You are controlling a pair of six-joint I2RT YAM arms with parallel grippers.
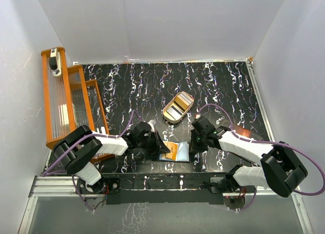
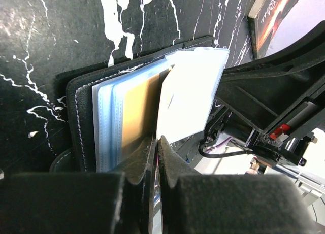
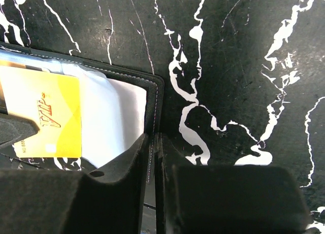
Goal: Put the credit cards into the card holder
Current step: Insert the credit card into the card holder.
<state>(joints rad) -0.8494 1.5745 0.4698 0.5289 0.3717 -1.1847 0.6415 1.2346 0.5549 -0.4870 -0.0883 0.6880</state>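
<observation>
Right end effector pinches card holder (card: perhaps "VIP").

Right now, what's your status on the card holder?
Left gripper shut on a clear sleeve. Right gripper shut on card holder edge. Gold card among its sleeves. Nothing in the way.

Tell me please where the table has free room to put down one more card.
Free: the far table strip behind the tan tray, and the patch between orange rack and tray. Crowded: the near middle, where left pincer and right pincer grip the card holder.
</observation>
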